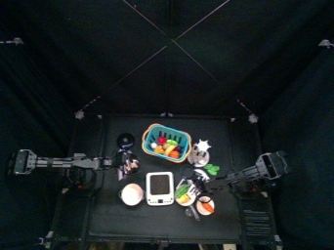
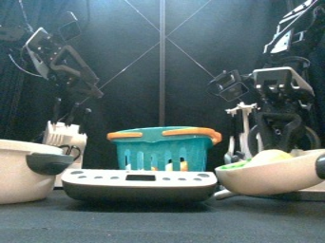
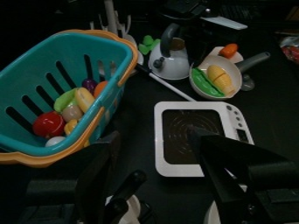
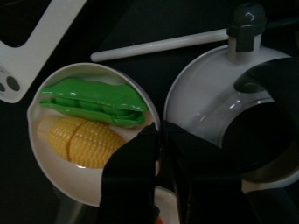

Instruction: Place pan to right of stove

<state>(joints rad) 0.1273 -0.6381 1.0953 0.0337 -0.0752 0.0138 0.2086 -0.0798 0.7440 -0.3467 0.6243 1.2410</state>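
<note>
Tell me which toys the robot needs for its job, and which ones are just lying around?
For the job:
- the pan, with yellow and green toy food in it
- the stove, the white block with a dark middle

Just lying about:
- the teal basket of fruit
- the white kettle
- the peach plate

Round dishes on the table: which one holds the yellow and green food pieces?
The pan, right of the white stove. The pale pot on the stove's left shows no such pieces.
</note>
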